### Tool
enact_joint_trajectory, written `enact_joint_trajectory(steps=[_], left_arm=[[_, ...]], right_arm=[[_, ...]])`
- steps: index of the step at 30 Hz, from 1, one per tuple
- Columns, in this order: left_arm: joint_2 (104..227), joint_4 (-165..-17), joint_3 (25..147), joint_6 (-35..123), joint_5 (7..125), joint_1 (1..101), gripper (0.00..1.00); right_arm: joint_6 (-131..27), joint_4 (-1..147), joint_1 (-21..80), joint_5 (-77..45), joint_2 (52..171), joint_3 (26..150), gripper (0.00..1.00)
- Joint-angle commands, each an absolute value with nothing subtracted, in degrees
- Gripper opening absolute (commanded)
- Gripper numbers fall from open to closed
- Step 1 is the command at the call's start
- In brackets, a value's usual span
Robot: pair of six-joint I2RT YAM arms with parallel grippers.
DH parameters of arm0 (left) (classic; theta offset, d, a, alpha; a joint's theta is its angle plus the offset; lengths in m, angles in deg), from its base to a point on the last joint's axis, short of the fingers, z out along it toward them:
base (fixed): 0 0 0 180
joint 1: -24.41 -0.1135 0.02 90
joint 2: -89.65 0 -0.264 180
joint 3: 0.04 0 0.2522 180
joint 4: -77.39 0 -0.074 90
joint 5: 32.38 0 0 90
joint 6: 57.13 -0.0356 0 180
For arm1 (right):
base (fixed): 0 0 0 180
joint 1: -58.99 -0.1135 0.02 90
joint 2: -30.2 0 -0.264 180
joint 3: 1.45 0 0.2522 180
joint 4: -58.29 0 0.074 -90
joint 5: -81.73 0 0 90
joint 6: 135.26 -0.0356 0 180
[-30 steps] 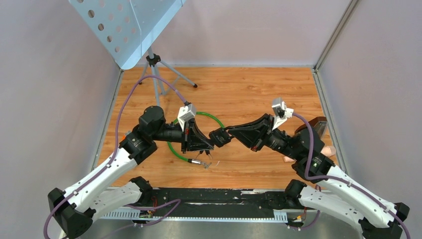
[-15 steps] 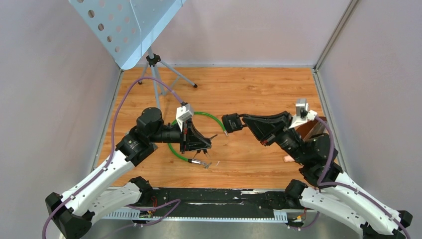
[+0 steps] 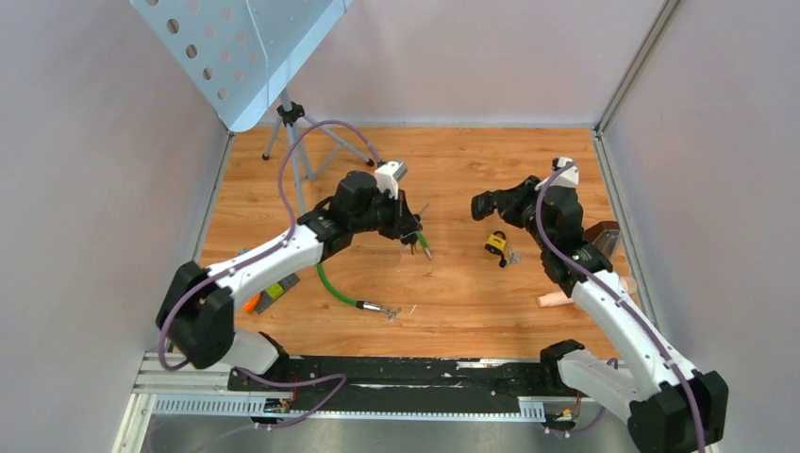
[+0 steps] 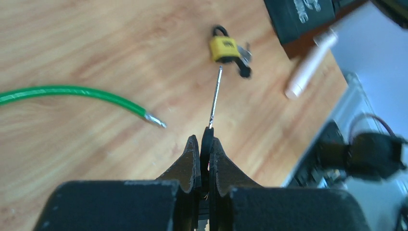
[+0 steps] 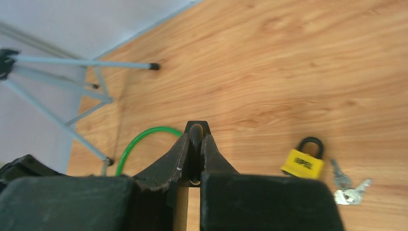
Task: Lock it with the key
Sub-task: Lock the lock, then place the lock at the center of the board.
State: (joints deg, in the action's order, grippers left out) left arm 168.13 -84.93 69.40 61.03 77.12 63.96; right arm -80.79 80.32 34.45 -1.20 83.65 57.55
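Note:
A yellow padlock with a black shackle lies flat on the wooden table, loose keys beside it. My left gripper hovers to its left, shut on the black head of a key. The bare blade points at the padlock and stops short of it. My right gripper hangs above and behind the padlock. Its fingers are shut, with a small dark rounded piece I cannot identify between the tips. The loose keys lie right of the padlock.
A green cable curves across the table, one metal end below my left gripper. A tripod with a perforated blue plate stands back left. A pink cylinder and a dark box lie right.
Both arms have swung apart from their meeting point at the table's middle toward the back. The right arm's move uncovers the padlock and keys. The left gripper has moved back and right with the key.

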Motion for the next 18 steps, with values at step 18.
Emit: enact_joint_trajectory(steps=[18], left_arm=[[220.97,-93.69,113.09,59.96,81.02,63.61,0.05]], right_arm=[[-76.15,66.86,52.34,-38.98,120.92,66.42,0.0]])
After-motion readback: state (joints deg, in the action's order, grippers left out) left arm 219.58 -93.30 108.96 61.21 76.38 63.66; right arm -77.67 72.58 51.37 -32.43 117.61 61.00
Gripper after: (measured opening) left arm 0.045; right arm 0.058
